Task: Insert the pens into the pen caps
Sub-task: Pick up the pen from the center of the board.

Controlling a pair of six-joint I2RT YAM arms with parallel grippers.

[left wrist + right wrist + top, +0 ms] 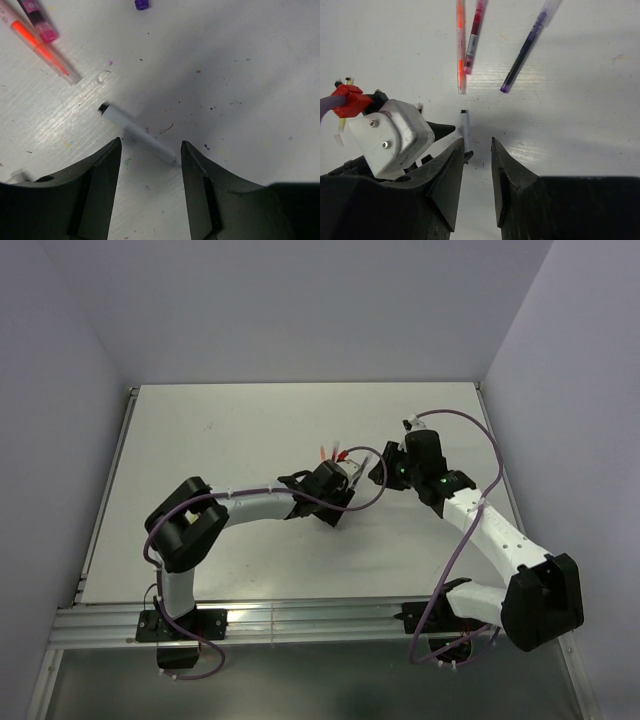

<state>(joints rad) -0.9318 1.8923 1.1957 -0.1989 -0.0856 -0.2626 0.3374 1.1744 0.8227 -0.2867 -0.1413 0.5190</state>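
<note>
My left fingers (97, 175) spread astride the white pen (137, 132) (likely light, stiff, slick); I'd pinch mid-barrel. Beside it, my right fingers (507, 175) sit slightly parted, empty.

Top view looks down from behind; close wrist views share white pen (137, 134).

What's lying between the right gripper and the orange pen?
A white pen with a black tip lies between the right gripper and the orange pen, per the right wrist view.
</note>
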